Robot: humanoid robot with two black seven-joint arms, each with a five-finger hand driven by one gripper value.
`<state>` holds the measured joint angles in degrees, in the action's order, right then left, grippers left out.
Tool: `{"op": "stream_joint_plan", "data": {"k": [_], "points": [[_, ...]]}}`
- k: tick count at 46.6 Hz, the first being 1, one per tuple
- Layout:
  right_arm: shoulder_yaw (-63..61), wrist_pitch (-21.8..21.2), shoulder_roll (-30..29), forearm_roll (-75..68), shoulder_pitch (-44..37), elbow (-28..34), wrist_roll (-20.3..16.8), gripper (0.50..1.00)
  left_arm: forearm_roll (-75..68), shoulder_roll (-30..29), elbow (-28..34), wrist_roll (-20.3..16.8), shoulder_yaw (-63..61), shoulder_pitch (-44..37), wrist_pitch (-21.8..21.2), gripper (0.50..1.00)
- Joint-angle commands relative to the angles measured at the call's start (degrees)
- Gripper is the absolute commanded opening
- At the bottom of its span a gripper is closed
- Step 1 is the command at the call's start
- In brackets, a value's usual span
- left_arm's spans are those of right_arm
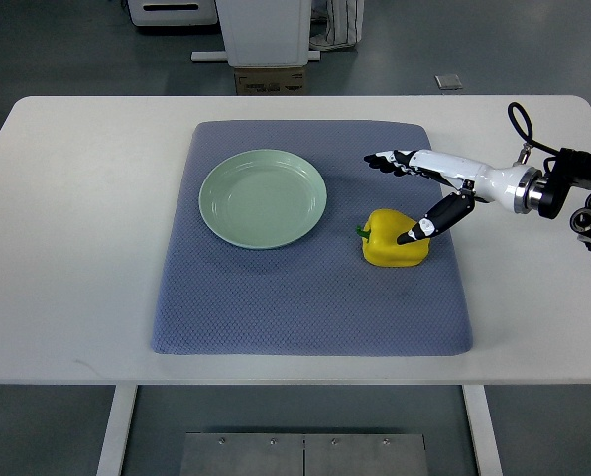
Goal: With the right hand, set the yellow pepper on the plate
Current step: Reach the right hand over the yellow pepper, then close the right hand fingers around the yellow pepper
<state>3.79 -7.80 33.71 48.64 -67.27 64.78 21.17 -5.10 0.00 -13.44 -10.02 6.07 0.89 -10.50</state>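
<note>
Top view
Yellow pepper [393, 240]: glossy, blocky and lobed, bright yellow, lying on its side with a short dark green stem pointing toward nine o'clock.
Where the pepper is: on the blue-grey mat [305, 297], at about four o'clock from the plate [263, 198], near it but apart.
Right hand [424, 193]: comes in from the right edge at three o'clock; white shell with black fingertips, fingers stretched toward nine o'clock above the pepper, thumb [436, 220] angled down with its tip at the pepper's upper right side.
Hand state: spread wide, nothing enclosed; the fingers are clear of the pepper, and whether the thumb tip truly touches cannot be told.
Hard to make out: the fingers overlap one another, so they cannot be counted surely; the forearm is cut by the right edge; the pepper's underside is hidden.
Plate: round, pale green, smooth, shallow raised rim, bare inside.
Mat: woven, quilted-looking cloth, rounded corners, lying flat.
Table [77, 248]: white, smooth top, holding the mat at its middle.
</note>
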Motion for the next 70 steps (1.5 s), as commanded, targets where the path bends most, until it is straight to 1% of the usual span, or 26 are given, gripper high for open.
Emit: {"op": "stream_joint_plan", "data": {"k": [1,11,18,30,37,43,49,58,65,70], "points": [[0.42,0.06,-0.14,1.81,-0.05,0.26,0.01,0.958,0.0,0.0,-0.01,0.0,0.0,-0.01,0.04,1.0],[3.85,0.15,-0.4,5.15,-2.95,0.61,-0.43,0.96,0.0,0.0,-0.01,0.0,0.0,-0.01,-0.05,1.0],[5.26,0.15,-0.84,5.68,-4.53,0.7,-1.39,0.958,0.0,0.0,-0.01,0.0,0.0,-0.01,0.04,1.0],[7.37,0.24,-2.77,6.82,-4.71,0.7,-1.75,0.96,0.0,0.0,-0.01,0.0,0.0,-0.01,0.04,1.0],[8.6,0.5,-2.95,7.09,-4.71,0.35,-1.83,0.96,0.0,0.0,-0.01,0.0,0.0,-0.01,-0.05,1.0],[8.69,0.59,-2.95,7.09,-4.53,0.08,-3.76,0.96,0.0,0.0,-0.01,0.0,0.0,-0.01,0.04,1.0],[8.6,1.82,-3.21,7.0,-4.27,-0.36,-5.96,0.96,0.0,0.0,-0.01,0.0,0.0,-0.01,-0.05,1.0],[8.6,1.91,-3.3,6.73,-4.01,-0.53,-7.46,0.958,0.0,0.0,-0.01,0.0,0.0,-0.01,0.04,1.0],[8.6,1.91,-3.48,6.65,-3.65,-0.45,-7.81,0.954,0.0,0.0,-0.01,0.0,0.0,-0.01,0.04,1.0],[8.69,1.82,-3.56,6.65,-3.3,-0.45,-8.25,0.937,0.0,0.0,-0.01,0.0,0.0,-0.01,0.04,1.0]]}}
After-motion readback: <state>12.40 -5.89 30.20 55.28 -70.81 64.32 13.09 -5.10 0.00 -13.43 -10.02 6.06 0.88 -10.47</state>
